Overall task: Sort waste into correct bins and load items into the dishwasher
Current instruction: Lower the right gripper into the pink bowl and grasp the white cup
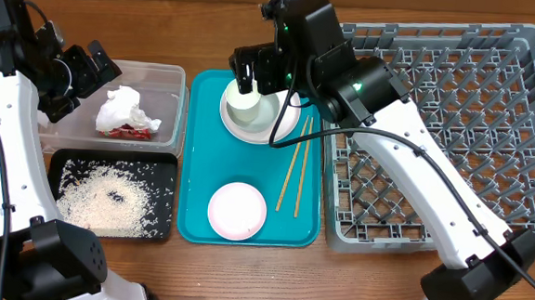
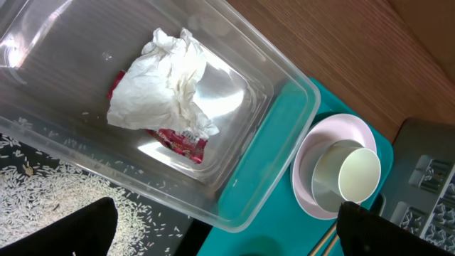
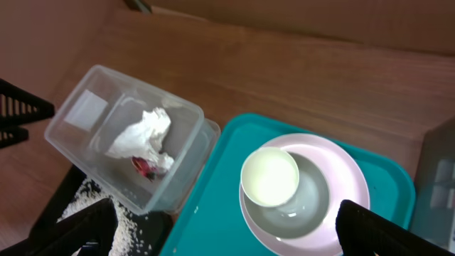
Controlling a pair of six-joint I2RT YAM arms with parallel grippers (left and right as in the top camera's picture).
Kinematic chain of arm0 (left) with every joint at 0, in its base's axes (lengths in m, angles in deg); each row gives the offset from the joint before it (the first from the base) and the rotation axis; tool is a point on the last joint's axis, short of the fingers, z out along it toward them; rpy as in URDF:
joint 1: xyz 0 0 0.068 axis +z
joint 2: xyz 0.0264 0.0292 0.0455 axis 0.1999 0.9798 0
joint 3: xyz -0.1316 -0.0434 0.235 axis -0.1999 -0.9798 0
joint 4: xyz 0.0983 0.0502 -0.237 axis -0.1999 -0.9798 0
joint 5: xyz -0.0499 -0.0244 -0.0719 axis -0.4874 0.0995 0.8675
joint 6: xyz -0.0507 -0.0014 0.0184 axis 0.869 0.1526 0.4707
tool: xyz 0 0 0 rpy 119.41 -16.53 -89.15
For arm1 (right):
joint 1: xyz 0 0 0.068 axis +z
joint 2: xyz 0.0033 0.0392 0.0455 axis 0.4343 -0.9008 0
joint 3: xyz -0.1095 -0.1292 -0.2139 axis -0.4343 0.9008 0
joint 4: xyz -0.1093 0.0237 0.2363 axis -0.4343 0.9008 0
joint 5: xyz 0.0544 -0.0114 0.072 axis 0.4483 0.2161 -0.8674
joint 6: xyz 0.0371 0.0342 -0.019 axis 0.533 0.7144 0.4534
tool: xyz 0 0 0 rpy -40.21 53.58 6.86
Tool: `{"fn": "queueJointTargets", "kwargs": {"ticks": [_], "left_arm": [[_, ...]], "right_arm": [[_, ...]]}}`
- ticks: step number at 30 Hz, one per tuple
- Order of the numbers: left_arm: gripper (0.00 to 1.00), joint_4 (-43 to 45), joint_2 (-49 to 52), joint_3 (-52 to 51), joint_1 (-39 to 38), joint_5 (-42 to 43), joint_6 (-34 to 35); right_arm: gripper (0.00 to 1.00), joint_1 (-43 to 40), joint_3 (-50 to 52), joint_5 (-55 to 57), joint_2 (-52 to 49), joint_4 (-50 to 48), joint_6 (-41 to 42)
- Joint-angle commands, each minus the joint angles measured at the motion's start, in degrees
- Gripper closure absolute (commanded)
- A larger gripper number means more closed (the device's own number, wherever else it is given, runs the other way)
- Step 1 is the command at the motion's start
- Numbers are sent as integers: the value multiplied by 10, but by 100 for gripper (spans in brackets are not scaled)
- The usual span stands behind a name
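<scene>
A crumpled napkin (image 1: 124,110) and a red sauce packet (image 1: 131,133) lie in the clear tub (image 1: 174,77). Rice (image 1: 106,201) is spread in the black tray (image 1: 164,167). A white cup (image 1: 243,103) sits in a bowl (image 1: 250,126) on the large plate (image 1: 288,121). They stand on the teal tray (image 1: 197,155) with chopsticks (image 1: 293,166) and a small plate (image 1: 237,210). My right gripper (image 1: 256,75) is open well above the cup (image 3: 269,176). My left gripper (image 1: 81,81) is open and empty over the tub's left end, above the napkin (image 2: 167,82).
The grey dish rack (image 1: 446,124) fills the right side, right next to the teal tray. The black tray sits in front of the tub, both just left of the teal tray. Bare wooden table lies behind the tub and tray.
</scene>
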Motion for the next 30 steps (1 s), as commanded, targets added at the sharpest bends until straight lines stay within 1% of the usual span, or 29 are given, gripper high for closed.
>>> {"fn": "queueJointTargets", "kwargs": {"ticks": [1,2,3,4,5,6,8,11,15,18,21,22,26,30], "left_arm": [[0,1,-7,10,-1,-5,6],[0,1,-7,10,-1,-5,6],[0,1,-7,10,-1,-5,6],[0,1,-7,10,-1,-5,6],[0,1,-7,10,-1,-5,6],[0,1,-7,10,-1,-5,6],[0,1,-7,10,-1,-5,6],[0,1,-7,10,-1,-5,6],[0,1,-7,10,-1,-5,6],[0,1,-7,10,-1,-5,6],[0,1,-7,10,-1,-5,6],[0,1,-7,10,-1,-5,6],[0,1,-7,10,-1,-5,6],[0,1,-7,10,-1,-5,6]], "right_arm": [[14,9,-3,-4,-58,7,-12],[41,16,-3,-5,-76,-14,-7],[51,21,-3,-6,-83,-26,-6],[57,25,-2,-6,-89,-34,-6],[59,29,-2,-5,-95,-45,-7],[67,34,-1,-5,-102,-56,-6],[73,42,-1,-5,-111,-73,-7],[73,54,-1,-5,-123,-91,-9],[73,63,-1,-4,-148,-92,-11],[73,69,-1,22,-178,-91,-13],[72,70,-1,27,-198,-92,-39],[71,70,-1,28,-202,-92,-48],[62,70,-1,66,-215,-96,-58],[60,70,-1,76,-228,-95,-58]]}}
